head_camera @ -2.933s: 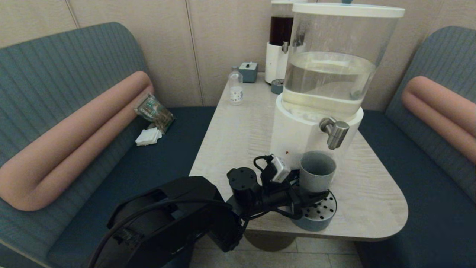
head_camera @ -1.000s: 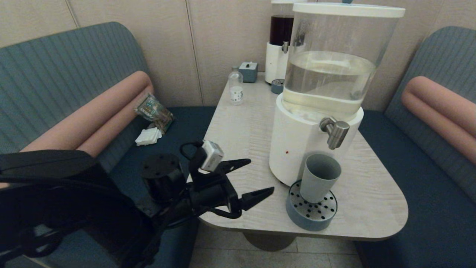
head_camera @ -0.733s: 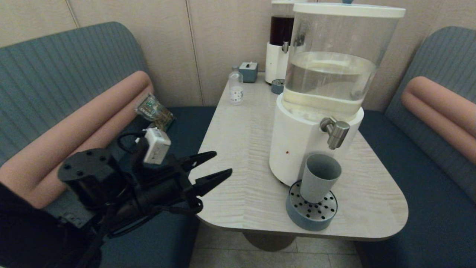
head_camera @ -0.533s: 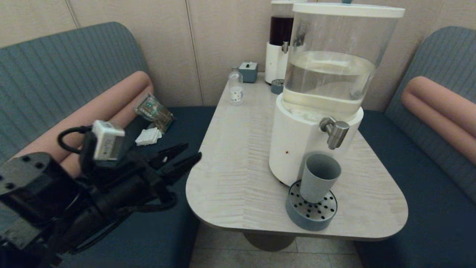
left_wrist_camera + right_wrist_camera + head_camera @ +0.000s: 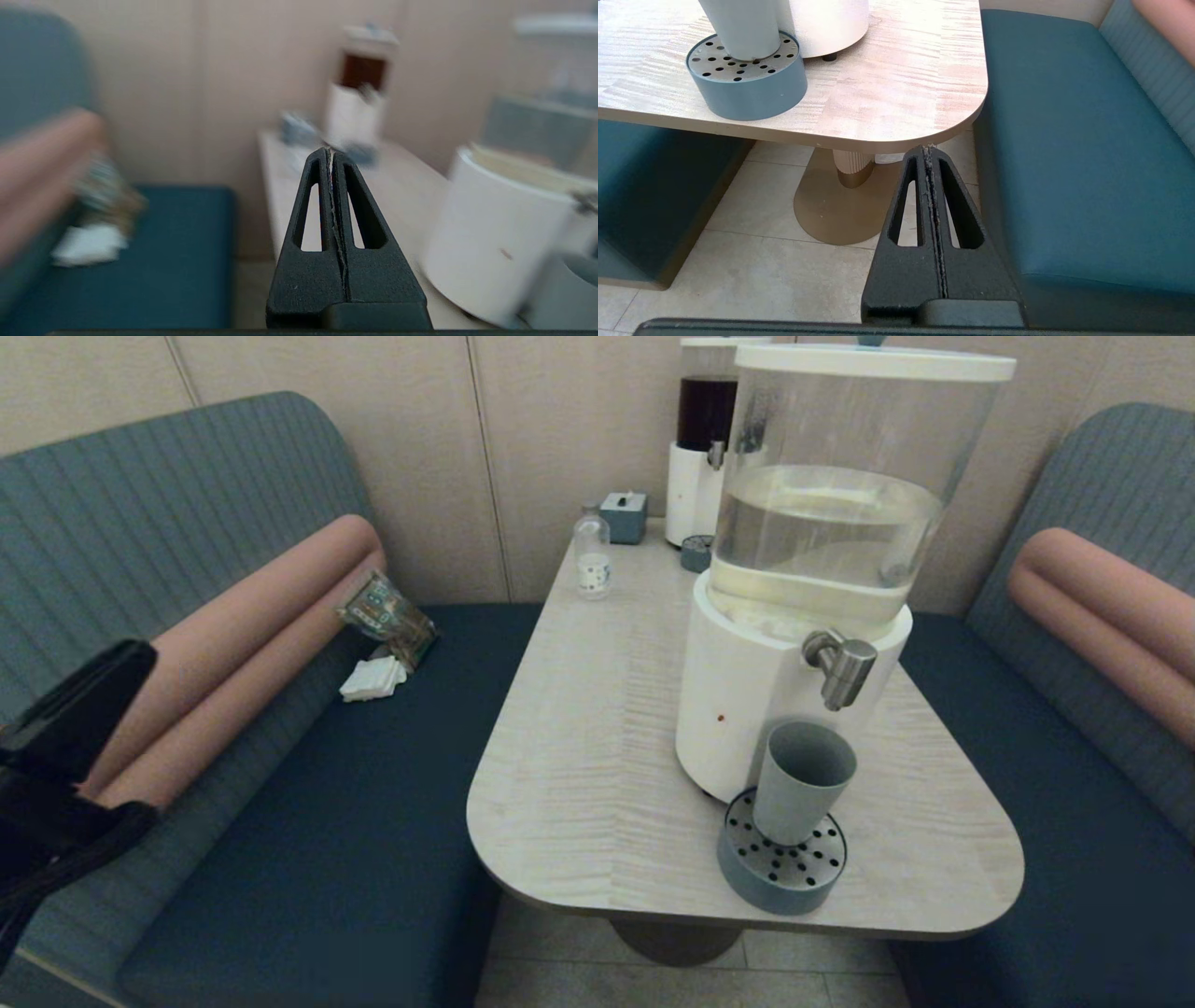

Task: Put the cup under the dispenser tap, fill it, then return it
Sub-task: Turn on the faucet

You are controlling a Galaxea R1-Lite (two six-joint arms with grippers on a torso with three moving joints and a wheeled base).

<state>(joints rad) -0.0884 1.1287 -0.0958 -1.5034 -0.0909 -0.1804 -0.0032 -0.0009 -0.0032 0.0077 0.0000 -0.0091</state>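
The grey-blue cup [image 5: 803, 782] stands upright on the round drip tray [image 5: 782, 875], directly below the steel dispenser tap [image 5: 845, 667] of the big clear-tank dispenser [image 5: 822, 504]. Nothing holds it. My left arm [image 5: 56, 775] is at the far left over the bench, well away from the table. Its gripper [image 5: 331, 150] is shut and empty, pointing along the table edge. My right gripper [image 5: 928, 148] is shut and empty, low beside the table's front right corner, over the floor. The right wrist view shows the cup [image 5: 738, 28] on the drip tray [image 5: 747, 88].
A narrow dispenser of dark liquid [image 5: 705, 439], a small clear bottle [image 5: 592, 560] and a small blue box [image 5: 624, 515] stand at the table's far end. A snack packet [image 5: 387, 616] and white napkins [image 5: 373, 679] lie on the left bench. Blue benches flank the table [image 5: 597, 747].
My left gripper let go of the cup, drew back to the left off the table and closed. The cup stays on the drip tray under the tap.
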